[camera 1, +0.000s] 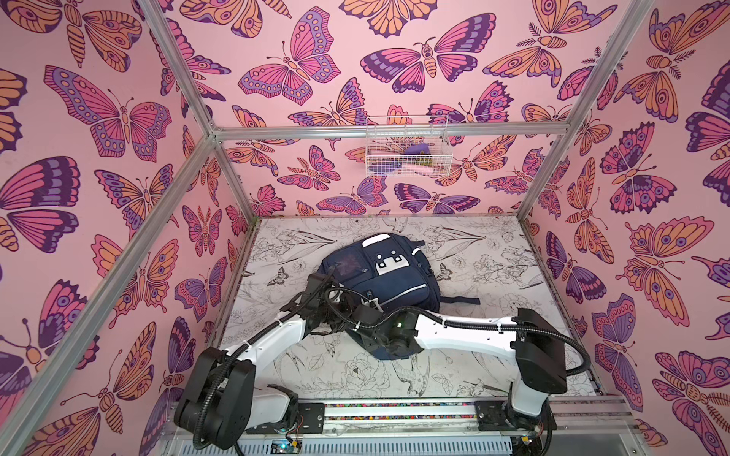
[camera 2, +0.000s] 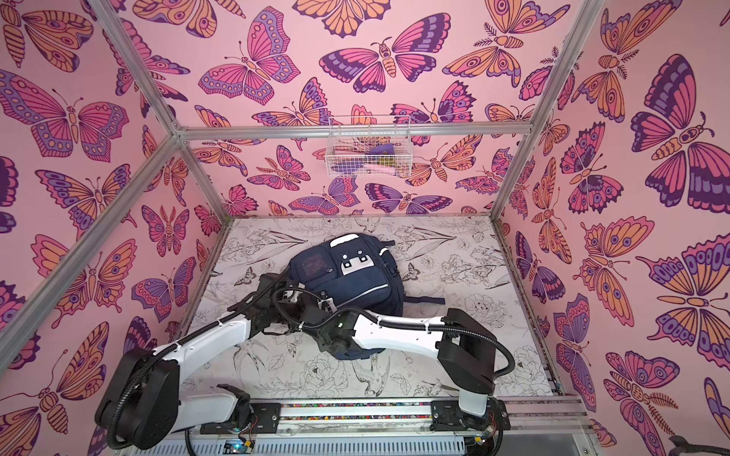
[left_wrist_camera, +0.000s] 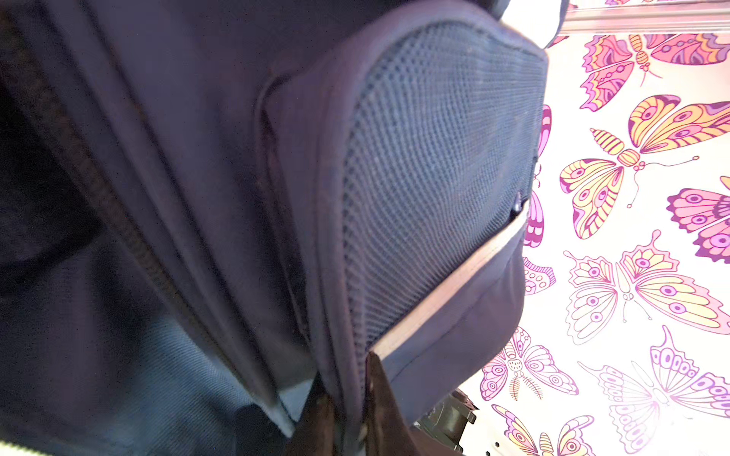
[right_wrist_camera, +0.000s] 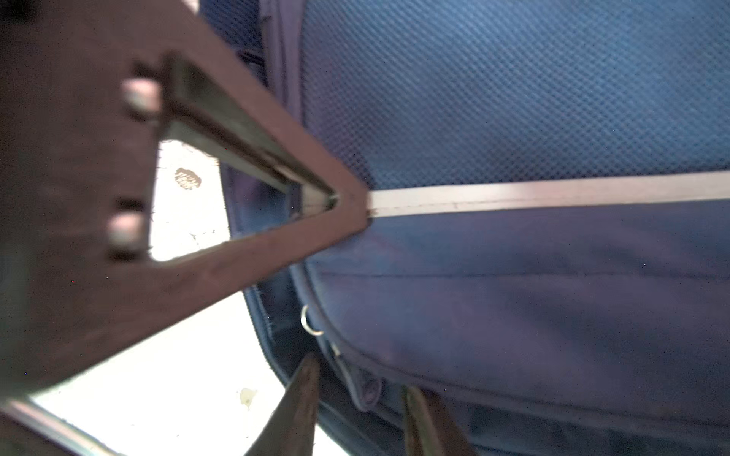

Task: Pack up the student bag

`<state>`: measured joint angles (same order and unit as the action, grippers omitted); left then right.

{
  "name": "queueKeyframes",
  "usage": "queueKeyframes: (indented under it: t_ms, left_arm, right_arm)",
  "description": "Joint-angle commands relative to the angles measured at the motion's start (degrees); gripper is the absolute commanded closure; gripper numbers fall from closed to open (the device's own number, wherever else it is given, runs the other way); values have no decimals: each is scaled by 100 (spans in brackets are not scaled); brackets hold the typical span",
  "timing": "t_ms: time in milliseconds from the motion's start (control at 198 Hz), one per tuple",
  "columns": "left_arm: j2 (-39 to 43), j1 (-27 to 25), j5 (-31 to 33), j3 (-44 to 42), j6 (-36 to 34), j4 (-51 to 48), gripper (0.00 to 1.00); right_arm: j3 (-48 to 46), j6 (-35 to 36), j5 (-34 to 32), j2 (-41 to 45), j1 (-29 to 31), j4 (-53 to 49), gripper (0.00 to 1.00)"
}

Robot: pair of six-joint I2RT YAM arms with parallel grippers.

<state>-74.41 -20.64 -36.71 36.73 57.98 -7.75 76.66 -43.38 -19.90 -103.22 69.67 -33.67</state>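
While the student bag (camera 1: 389, 284) is lying in the middle of the table (camera 1: 493, 355) with its front pockets facing up, both arms are reaching in to its near left edge. That makes this look like a zip-handling step rather than a loading one.

The left gripper (left_wrist_camera: 347, 418) is pinching a piped seam of the front pocket. Its jaws are closed tight on the fabric just where the white reflective stripe (right_wrist_camera: 553, 191) is ending, and I judge it is serving as an anchor. The right gripper (right_wrist_camera: 361, 398) is standing partly open. Its jaws are straddling a small zip pull (right_wrist_camera: 369, 389) without visibly pressing on it, so it is holding nothing.

How far the packing has got is proving hard to read. No notebooks or other supplies are showing on the table around the bag, and its inside is hidden. The zip track next to the pull is looking slightly parted in the right wrist view, though blur is making that uncertain. A wire basket (camera 1: 407, 146) on the back wall is holding a few purple and pink things too small to name.

Since the bag is bulging, its contents may already be in, leaving only the zip to close. Equally, this could be the opening step, with all the loading still to do.
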Motion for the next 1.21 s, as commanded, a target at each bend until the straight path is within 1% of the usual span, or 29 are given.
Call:
queueKeyframes:
  t_ms: [0,111,212,268,333,374,394,470,500,692,894,1061,1136,1207]
  left_arm:
    - [89,25,-282,-64,-47,251,88]
    - [88,34,-301,-57,-43,268,88]
    - [72,43,-326,-52,-44,279,88]
    - [67,43,-336,-53,-43,277,88]
    - [57,43,-353,-52,-42,270,88]
    - [46,45,-363,-53,-41,283,88]
    - [49,43,-372,-56,-42,283,88]
    - [50,43,-368,-69,-51,287,89]
    - [67,43,-355,-77,-50,291,89]
    - [52,103,-320,-96,-78,283,90]
    - [73,265,-52,-96,-80,140,94]
    - [-29,336,-104,-11,-154,137,100]
    - [-38,342,-97,1,-190,133,100]
    - [-63,348,-73,1,-238,110,100]
  right_arm:
    - [215,-75,-114,-177,-100,-100,69]
    - [247,-83,-84,-247,-102,-157,74]
    - [269,-92,-57,-299,-134,-162,74]
    - [296,-83,-24,-345,-156,-150,72]
    - [344,-51,30,-413,-178,-137,67]
    - [381,-40,31,-459,-174,-144,66]
    - [399,-35,30,-472,-181,-157,68]
    - [454,-35,13,-496,-178,-224,82]
    - [461,-44,-3,-484,-182,-253,85]
    - [397,-134,-108,-298,-180,-479,100]
    - [156,-271,-239,149,-189,-857,100]
    - [-228,-372,-295,604,-254,-1064,100]
    - [-365,-350,-290,789,-344,-1183,100]
    - [-469,-322,-432,956,-414,-1335,100]
